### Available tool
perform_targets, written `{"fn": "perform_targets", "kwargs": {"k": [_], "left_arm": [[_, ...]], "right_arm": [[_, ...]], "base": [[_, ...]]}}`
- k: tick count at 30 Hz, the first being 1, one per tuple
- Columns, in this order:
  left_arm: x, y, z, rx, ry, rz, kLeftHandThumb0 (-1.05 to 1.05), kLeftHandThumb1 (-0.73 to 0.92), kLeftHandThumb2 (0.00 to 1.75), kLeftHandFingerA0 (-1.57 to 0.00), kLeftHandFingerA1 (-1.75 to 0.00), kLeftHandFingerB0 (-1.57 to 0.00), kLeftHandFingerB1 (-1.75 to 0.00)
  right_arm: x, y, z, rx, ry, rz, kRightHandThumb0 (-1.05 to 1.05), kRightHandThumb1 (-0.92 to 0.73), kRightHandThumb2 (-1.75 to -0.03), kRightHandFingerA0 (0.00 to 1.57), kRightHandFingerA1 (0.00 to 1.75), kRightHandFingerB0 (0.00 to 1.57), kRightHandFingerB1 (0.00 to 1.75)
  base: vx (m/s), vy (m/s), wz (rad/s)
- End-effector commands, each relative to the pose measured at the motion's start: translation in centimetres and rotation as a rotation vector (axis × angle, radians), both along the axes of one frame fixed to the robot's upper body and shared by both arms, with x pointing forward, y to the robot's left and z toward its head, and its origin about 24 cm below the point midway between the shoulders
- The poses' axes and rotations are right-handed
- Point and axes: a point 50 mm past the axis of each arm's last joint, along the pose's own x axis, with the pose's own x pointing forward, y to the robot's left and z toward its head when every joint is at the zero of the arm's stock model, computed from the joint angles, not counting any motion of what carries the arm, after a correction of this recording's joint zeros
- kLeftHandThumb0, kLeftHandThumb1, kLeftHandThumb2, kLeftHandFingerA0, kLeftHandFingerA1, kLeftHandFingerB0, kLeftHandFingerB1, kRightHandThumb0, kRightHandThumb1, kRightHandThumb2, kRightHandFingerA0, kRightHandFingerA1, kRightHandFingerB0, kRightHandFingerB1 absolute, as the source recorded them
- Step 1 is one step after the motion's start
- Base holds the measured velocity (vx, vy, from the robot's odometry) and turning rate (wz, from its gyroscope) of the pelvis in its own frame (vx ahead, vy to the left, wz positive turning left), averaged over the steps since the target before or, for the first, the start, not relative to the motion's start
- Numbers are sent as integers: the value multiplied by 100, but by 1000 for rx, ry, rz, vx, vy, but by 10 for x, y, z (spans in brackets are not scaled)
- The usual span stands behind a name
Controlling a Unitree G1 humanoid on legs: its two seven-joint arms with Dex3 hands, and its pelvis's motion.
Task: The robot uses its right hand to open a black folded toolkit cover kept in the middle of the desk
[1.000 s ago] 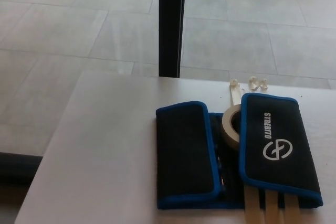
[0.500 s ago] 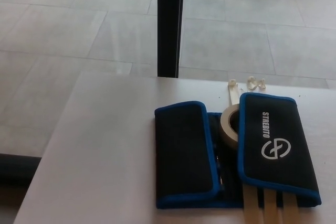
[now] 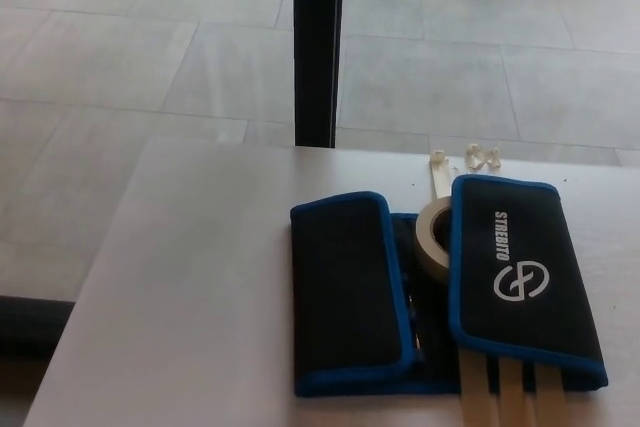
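white desk (image 3: 200,287) over grey tiled floor (image 3: 120,47). black toolkit cover (image 3: 350,292) with blue trim, flaps folded inward, tape roll (image 3: 432,237) between. my hands both out of sight, state unknown.

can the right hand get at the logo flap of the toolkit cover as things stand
Probably yes. The right hand is not in view, but the logo flap lies uppermost on the toolkit cover's right side, nothing on top; the tape roll sits left of it.

surface: white desk (image 3: 200,297) | on it: black toolkit cover (image 3: 440,292), blue-edged | tape roll (image 3: 432,237) | 3 tape strips (image 3: 510,402)
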Motion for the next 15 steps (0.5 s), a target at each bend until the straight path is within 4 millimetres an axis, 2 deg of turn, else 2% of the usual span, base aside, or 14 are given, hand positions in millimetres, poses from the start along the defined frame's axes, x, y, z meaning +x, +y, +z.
{"fn": "perform_targets", "kwargs": {"k": [1,2,3,4,5,7,8,9,10,11,12,13,14,15], "left_arm": [[-5,6,4,22,31,18,-53,61,58,-38,-70,-44,-52],[-5,6,4,22,34,26,-53,61,58,-38,-70,-44,-52],[-5,6,4,16,23,35,-52,61,58,-36,-71,-41,-53],[-5,6,4,10,10,38,-61,47,87,-37,-70,-33,-59],[-5,6,4,6,0,37,-61,47,87,-37,-70,-33,-59],[-6,6,4,5,1,44,-62,46,87,-36,-70,-32,-58],[-6,6,3,0,1,47,-56,62,58,-32,-70,-32,-51],[-6,6,3,0,4,45,-53,62,58,-33,-70,-32,-51],[-6,6,3,8,11,44,-54,61,57,-35,-72,-35,-53],[-6,6,3,12,16,46,-54,44,89,-39,-71,-30,-58],[-6,6,3,13,15,42,-58,45,88,-38,-71,-31,-59],[-6,6,3,14,15,42,-58,45,88,-38,-71,-31,-59],[-6,6,3,11,22,30,-59,47,88,-37,-70,-30,-59],[-6,6,3,12,23,28,-59,47,88,-37,-70,-30,-59]], "right_arm": [[31,3,60,-292,-134,44,-72,-64,-61,121,127,10,74],[40,11,66,-329,-153,89,-71,-66,-60,115,124,14,66],[47,21,70,-404,-111,163,-74,-71,-61,77,128,14,70],[56,33,74,-479,-69,232,-76,-67,-61,55,100,27,64],[65,47,77,-547,-38,290,-76,-67,-61,55,100,27,64],[71,59,78,-591,-29,338,-79,-64,-60,56,96,31,64],[79,85,76,-690,19,478,-77,-50,-94,52,79,28,57],[84,96,75,-762,50,529,-73,-51,-93,47,71,28,55],[89,108,72,-845,107,578,-77,-57,-94,43,67,30,54],[96,124,70,-890,134,641,-68,-67,-60,43,61,35,40],[99,136,69,-928,160,697,-69,-55,-90,38,63,26,47],[100,138,69,-931,164,704,-69,-55,-90,38,63,26,47],[104,162,66,-961,142,788,-53,-66,-59,39,46,29,31],[104,165,66,-962,141,797,-53,-66,-59,39,46,29,31]], "base": [[0,0,8],[0,0,7],[0,0,9],[0,0,11],[0,0,10],[0,0,3],[0,0,0],[0,0,0],[0,0,0],[0,0,0],[0,0,0],[0,0,0],[0,0,0],[0,0,0]]}}
